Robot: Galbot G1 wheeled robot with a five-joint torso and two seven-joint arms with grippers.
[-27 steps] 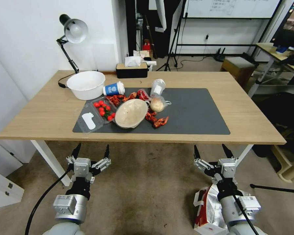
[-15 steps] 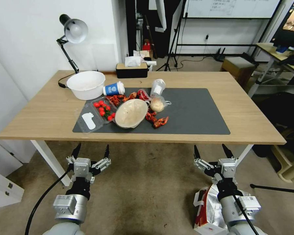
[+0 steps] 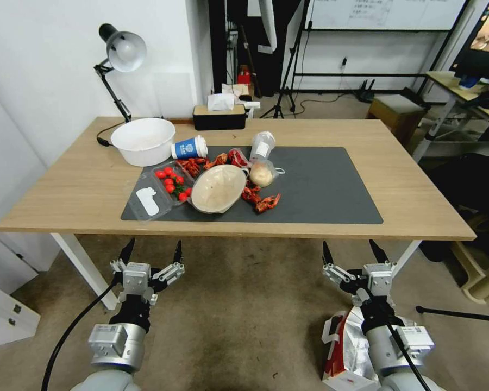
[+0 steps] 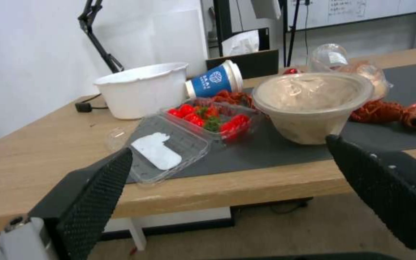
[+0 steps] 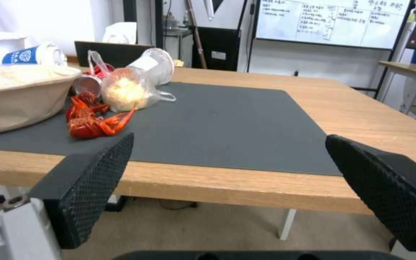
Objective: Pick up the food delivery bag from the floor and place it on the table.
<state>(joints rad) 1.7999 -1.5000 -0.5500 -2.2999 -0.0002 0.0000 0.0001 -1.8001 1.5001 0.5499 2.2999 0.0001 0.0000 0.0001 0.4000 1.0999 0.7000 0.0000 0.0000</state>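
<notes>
The food delivery bag (image 3: 346, 347), white with a red side and silver foil lining, stands on the floor (image 3: 244, 315) at the lower right, partly hidden under my right arm. My right gripper (image 3: 352, 252) hangs open above and just beyond it, in front of the table's near edge. My left gripper (image 3: 151, 251) is open too, held low at the left before the table (image 3: 418, 190). The light-wood table carries a dark grey mat (image 3: 320, 184). In both wrist views the black fingers (image 5: 92, 184) stand wide apart facing the table's edge.
On the mat's left half lie a beige bowl (image 3: 218, 188), a tomato box (image 3: 171, 182), crayfish (image 3: 263, 202), a bagged bun (image 3: 262, 175) and a blue cup (image 3: 189, 147), with a white tub (image 3: 143, 140) on the bare wood behind. A white table leg (image 3: 84, 269) stands near my left arm. A lamp (image 3: 120, 51) is clamped behind.
</notes>
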